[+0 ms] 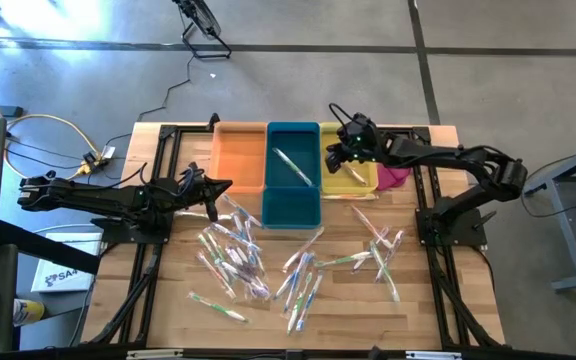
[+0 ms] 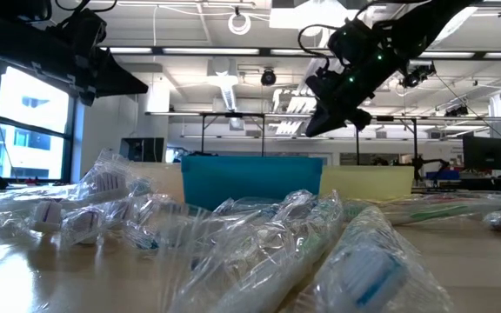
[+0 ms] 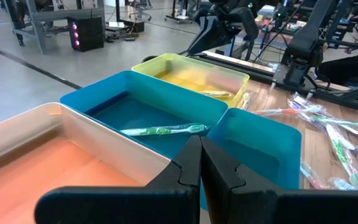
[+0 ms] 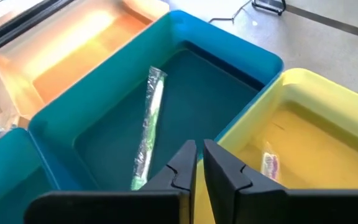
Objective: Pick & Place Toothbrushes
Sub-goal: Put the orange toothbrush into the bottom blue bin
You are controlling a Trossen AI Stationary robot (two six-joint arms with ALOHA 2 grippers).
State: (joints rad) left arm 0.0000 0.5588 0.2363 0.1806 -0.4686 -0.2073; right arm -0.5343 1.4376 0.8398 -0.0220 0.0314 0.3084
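Right gripper (image 1: 340, 152): fingers nearly together, empty, over yellow bin (image 1: 353, 176). Left gripper (image 1: 216, 190): closed, idle beside orange bin (image 1: 238, 160). Toothbrushes (image 1: 236, 255): one each in blue bin (image 1: 293, 160) and yellow; most remained scattered on table (image 1: 358, 305).

Wrapped toothbrushes (image 1: 268, 262) strewn on table, 1 in teal bin.
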